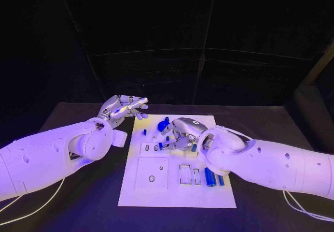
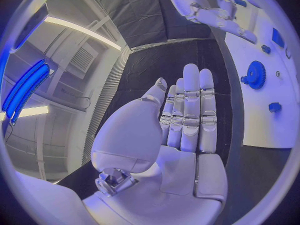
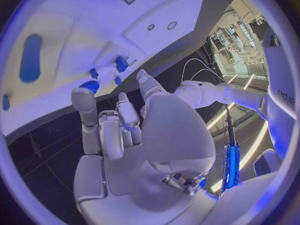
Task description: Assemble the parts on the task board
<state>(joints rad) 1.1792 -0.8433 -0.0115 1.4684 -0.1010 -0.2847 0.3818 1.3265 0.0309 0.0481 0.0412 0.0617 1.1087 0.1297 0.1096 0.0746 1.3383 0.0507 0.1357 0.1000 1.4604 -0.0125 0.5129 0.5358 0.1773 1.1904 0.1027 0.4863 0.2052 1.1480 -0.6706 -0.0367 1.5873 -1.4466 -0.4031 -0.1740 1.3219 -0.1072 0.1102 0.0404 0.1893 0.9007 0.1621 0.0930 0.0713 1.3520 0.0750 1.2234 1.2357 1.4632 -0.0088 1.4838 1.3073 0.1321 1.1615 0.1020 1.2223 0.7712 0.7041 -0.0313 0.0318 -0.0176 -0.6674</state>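
Item: blue gear (image 1: 163, 125), far half of the task board (image 1: 177, 193), its face turned up, with no long axis to speak of. Right robot hand (image 1: 182, 136) hovers beside it, fingers curled, grasp unclear. Left robot hand (image 1: 124, 107) flat, empty, off the board's edge (over the worktop (image 1: 83, 203)). Step, likely: picking a part; next needs a clean pinch.

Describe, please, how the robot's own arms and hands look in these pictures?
Both arms are bulky, smooth white shells with small round holes; thin white cables trail beneath each. The left hand and right hand are silver, many-fingered, with jointed metallic segments and white palm covers.
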